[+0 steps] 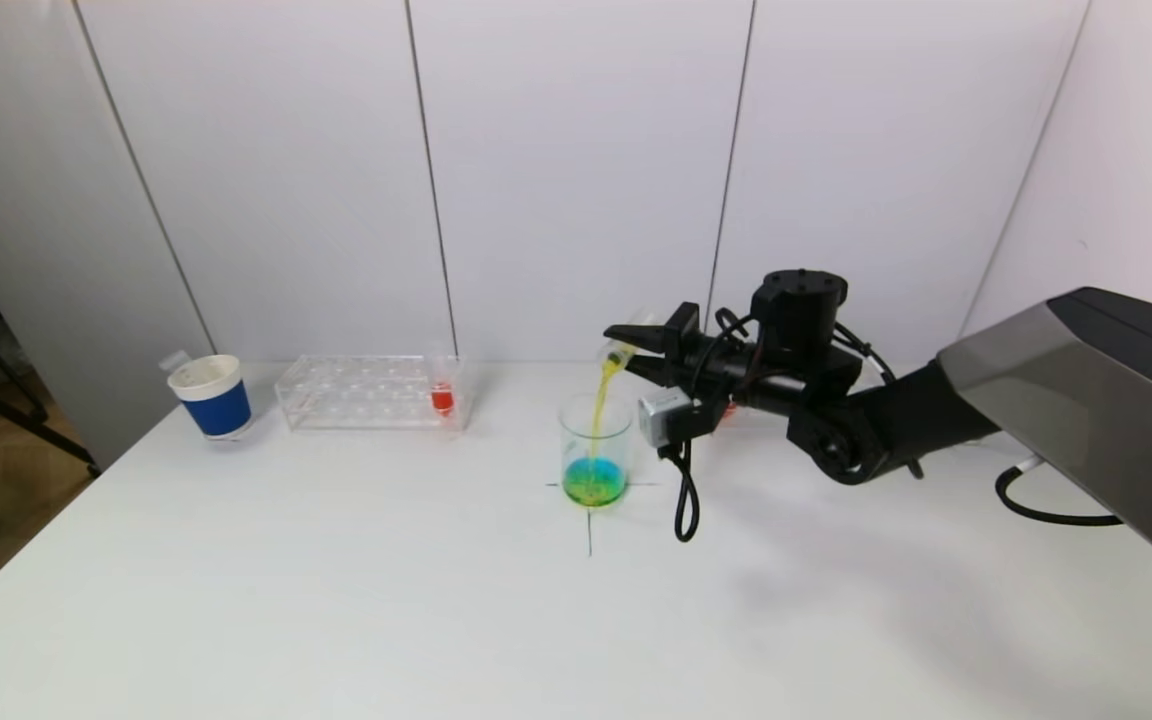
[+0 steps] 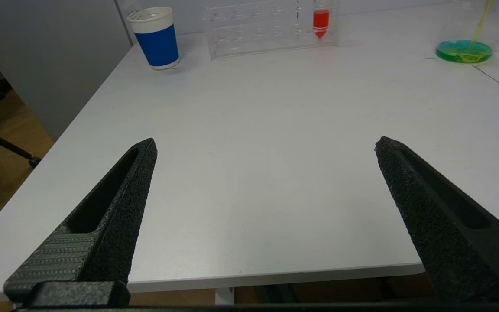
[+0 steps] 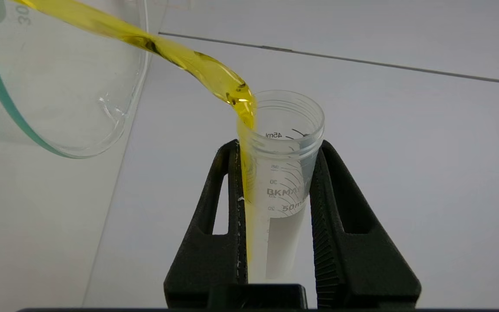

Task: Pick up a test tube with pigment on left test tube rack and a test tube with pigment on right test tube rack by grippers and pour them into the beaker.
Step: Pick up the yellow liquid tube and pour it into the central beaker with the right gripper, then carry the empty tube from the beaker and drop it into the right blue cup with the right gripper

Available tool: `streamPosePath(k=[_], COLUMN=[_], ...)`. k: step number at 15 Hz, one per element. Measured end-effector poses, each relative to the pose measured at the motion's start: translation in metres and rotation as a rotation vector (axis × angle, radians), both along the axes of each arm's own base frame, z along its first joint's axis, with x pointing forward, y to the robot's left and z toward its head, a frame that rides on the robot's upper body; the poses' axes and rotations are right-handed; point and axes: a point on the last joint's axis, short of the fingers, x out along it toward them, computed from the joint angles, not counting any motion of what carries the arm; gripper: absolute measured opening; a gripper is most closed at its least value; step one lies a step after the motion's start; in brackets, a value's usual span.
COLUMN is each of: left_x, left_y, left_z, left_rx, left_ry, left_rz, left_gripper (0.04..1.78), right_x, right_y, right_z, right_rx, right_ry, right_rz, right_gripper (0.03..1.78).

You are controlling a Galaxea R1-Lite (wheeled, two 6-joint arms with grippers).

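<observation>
Yellow stream (image 1: 600, 410) clears beaker (image 1: 595, 450) rim; bare table (image 1: 336, 600) around.

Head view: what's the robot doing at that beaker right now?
The right gripper is shut on a clear plastic test tube, tilted over the clear glass beaker, and a yellow pigment stream is running into the blue-green liquid at the bottom. The left gripper is open and empty, parked at the near table edge. A red-filled tube stands in the clear left rack.

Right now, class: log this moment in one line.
right gripper: holds tilted test tube | yellow stream entering beaker | left gripper: open, idle
</observation>
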Motion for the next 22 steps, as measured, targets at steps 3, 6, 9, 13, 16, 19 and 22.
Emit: streamPosePath(k=[3,6,9,13,16,19,22], left_x=[0.000,0.000,0.000,0.000,0.000,0.000,0.000], left_y=[0.000,0.000,0.000,0.000,0.000,0.000,0.000], left_z=[0.000,0.000,0.000,0.000,0.000,0.000,0.000], left_rx=[0.000,0.001,0.000,0.000,0.000,0.000,0.000], left_ry=[0.000,0.000,0.000,0.000,0.000,0.000,0.000], left_rz=[0.000,0.000,0.000,0.000,0.000,0.000,0.000], left_gripper=[1.76,1.76,1.76,1.76,1.76,1.76,1.76], right_x=[0.002,0.002,0.001,0.000,-0.002,-0.002,-0.005], right_y=[0.001,0.001,0.001,0.001,0.001,0.002,0.002], right_z=[0.003,0.004,0.006,0.009,0.011,0.011,0.009], right_rx=[-0.039,-0.066,-0.090,-0.099,-0.100,-0.101,-0.083], right_ry=[-0.046,-0.091,-0.119,-0.143,-0.149,-0.145,-0.099], right_rz=[0.010,0.015,0.029,0.037,0.039,0.039,0.036], right_gripper=[0.48,0.48,0.48,0.48,0.48,0.48,0.48])
